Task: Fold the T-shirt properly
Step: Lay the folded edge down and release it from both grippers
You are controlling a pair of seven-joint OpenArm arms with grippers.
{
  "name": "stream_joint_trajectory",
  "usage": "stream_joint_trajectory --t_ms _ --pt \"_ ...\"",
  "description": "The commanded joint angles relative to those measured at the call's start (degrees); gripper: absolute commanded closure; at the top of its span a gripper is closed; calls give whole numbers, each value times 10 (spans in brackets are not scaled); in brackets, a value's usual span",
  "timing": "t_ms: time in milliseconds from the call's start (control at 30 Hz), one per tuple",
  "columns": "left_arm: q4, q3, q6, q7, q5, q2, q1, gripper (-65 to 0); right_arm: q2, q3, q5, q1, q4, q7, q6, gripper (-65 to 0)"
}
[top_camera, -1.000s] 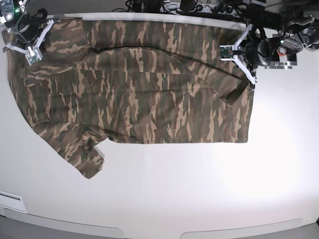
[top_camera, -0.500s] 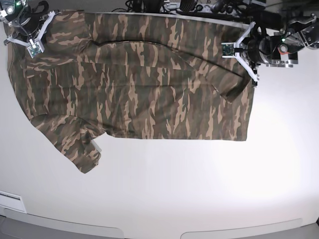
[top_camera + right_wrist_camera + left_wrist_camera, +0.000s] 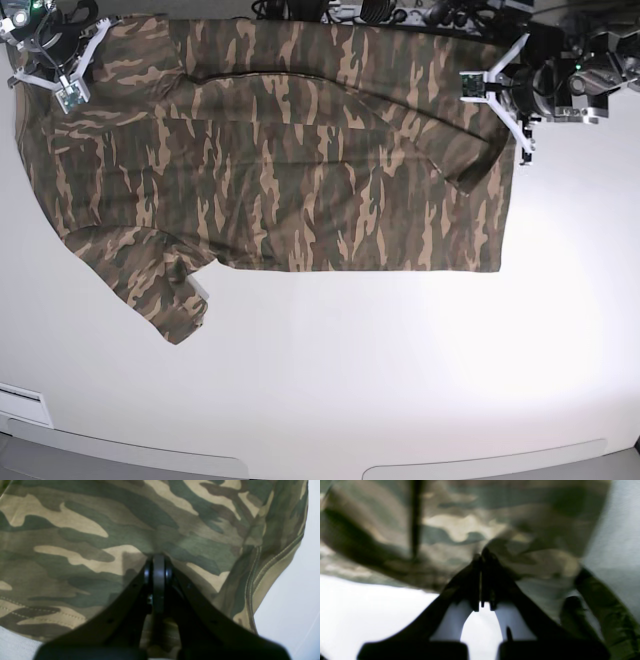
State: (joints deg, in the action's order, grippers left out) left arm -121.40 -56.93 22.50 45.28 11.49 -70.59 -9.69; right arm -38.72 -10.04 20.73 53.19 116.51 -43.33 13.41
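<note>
Both of my grippers are pressed together on the T-shirt (image 3: 280, 160), one at each far corner of the spread cloth. My right gripper (image 3: 158, 562) has its black fingers (image 3: 158, 580) closed flat against each other with camouflage cloth bunched at the tips; a stitched hem runs down the right side of that wrist view, beside bare white table. In the base view this right gripper (image 3: 70, 92) sits at the far left corner of the shirt. My left gripper (image 3: 482, 557) is also drawn tight, its two dark fingers (image 3: 492, 580) meeting at a point with only a thin slit between them, and cloth gathers right at that point; the picture is blurred, so I cannot make out how much cloth is caught. In the base view the left gripper (image 3: 495, 85) is at the far right corner, where a flap of the shirt hangs in a dark fold just below it.

The T-shirt hangs from both grippers over the far half of the white table (image 3: 400, 370), spread broad. One short sleeve (image 3: 165, 295) sticks out toward the near left, its end slightly rumpled.
</note>
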Motion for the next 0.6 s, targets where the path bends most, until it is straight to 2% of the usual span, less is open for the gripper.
stream_joint_trajectory --t_ms 0,300,400,567 --pt "-6 3 -10 1 -6 -12 -3 0 0 6 1 16 1 -52 11 0" --pt "-24 4 -17 2 -38 -19 -3 0 0 5 -64 16 65 -54 -10 0" --pt "-36 4 -43 2 -42 -28 -3 0 -1 5 -100 15 83 -48 -31 0" --pt "-64 4 -104 0 -89 -30 -3 0 0 5 -155 14 112 -25 -72 0"
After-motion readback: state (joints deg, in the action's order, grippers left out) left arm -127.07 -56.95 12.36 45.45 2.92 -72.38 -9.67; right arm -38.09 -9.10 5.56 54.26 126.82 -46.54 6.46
